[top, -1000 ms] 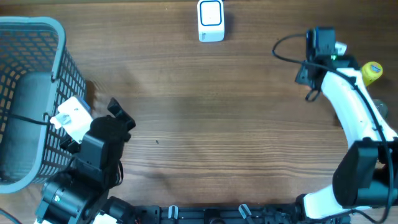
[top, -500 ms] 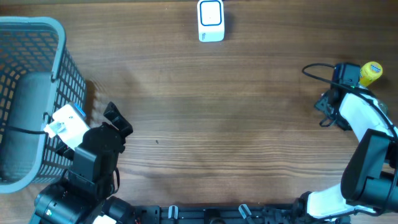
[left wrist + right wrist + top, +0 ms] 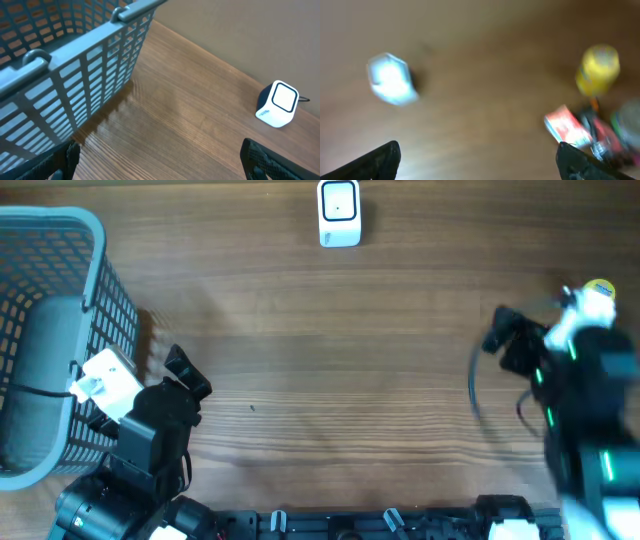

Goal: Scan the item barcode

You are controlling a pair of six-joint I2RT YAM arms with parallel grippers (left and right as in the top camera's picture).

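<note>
Scanner: white cube barcode scanner (image 3: 339, 213) with a blue-rimmed window, sitting on its own at 12 o'clock on the wooden table (image 3: 330, 380).
Item: yellow round-topped item (image 3: 598, 290), roughly 2 o'clock, right by the right arm; too small to make out a barcode.
Right wrist only: super blurry, but shows a red-and-white packet (image 3: 567, 126) near the yellow one.
Left wrist only: grey plastic mesh basket (image 3: 75, 65) up close.
Left gripper (image 3: 160, 165): jaws wide, holding nothing.
Right gripper (image 3: 477, 160): jaws wide, holding nothing.
</note>
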